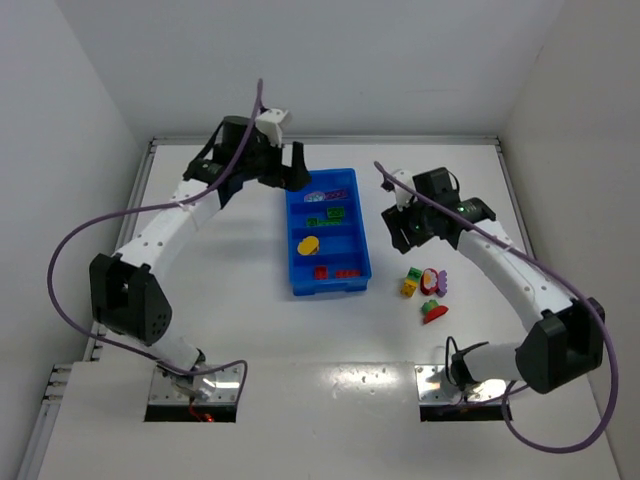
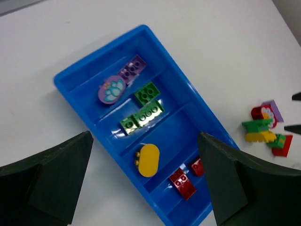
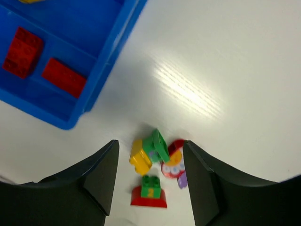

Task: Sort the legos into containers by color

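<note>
The blue tray (image 1: 345, 243) lies mid-table with four compartments. In the left wrist view the tray (image 2: 188, 127) holds purple pieces (image 2: 113, 89), green bricks (image 2: 143, 115), a yellow oval piece (image 2: 149, 160) and red bricks (image 2: 183, 182), one color per compartment. My left gripper (image 1: 285, 168) hovers open and empty over the tray's far end (image 2: 144, 141). My right gripper (image 1: 402, 230) is open and empty above a loose cluster (image 1: 425, 290) to the right of the tray. The cluster holds a yellow piece (image 3: 139, 157), a green piece (image 3: 156, 145), a red round piece (image 3: 175, 162), a purple bit (image 3: 182, 180) and a green brick on a red arch (image 3: 149, 201). It lies below my right gripper's (image 3: 150, 143) fingers.
White walls enclose the table on the left, back and right. The tray's near right corner (image 3: 70, 120) lies just left of the loose cluster. The two arm bases stand at the near edge.
</note>
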You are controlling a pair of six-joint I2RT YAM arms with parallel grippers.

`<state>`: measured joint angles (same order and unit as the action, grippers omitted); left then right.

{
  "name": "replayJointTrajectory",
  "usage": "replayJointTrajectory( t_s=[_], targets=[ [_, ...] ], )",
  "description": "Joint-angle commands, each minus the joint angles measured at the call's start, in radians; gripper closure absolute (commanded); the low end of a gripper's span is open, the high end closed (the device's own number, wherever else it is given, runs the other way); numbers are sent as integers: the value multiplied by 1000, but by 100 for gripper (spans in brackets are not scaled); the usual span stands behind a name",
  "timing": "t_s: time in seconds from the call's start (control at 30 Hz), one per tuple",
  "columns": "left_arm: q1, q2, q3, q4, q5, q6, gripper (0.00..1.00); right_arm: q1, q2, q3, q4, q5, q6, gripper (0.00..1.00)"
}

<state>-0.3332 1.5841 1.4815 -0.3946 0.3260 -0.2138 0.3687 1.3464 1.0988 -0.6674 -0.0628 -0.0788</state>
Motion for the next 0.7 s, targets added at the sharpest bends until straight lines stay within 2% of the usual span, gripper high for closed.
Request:
replayJointTrajectory(
  t_s=[0.0, 0.1, 0.2, 0.33, 0.5, 0.67],
  targets=[
    [-85, 29, 31, -29, -12, 83, 0, -25, -65, 13, -113, 15, 4, 43],
    [-95, 82, 69, -70, 25, 93, 0, -36, -98, 15, -202, 15, -227, 40],
    [-95, 129, 92, -70, 60, 80, 0, -59, -209, -77, -231, -6, -544, 35],
    [-95, 166, 135, -93, 61, 91, 0, -70, -325, -206, -276, -15, -717, 34],
    [-95, 201, 169, -105, 70, 100, 0, -99, -325, -278, -276, -45, -739, 34],
    [-95, 233, 200, -141, 87, 122, 0, -132, -196, -278, -242, -54, -751, 34]
  ],
)
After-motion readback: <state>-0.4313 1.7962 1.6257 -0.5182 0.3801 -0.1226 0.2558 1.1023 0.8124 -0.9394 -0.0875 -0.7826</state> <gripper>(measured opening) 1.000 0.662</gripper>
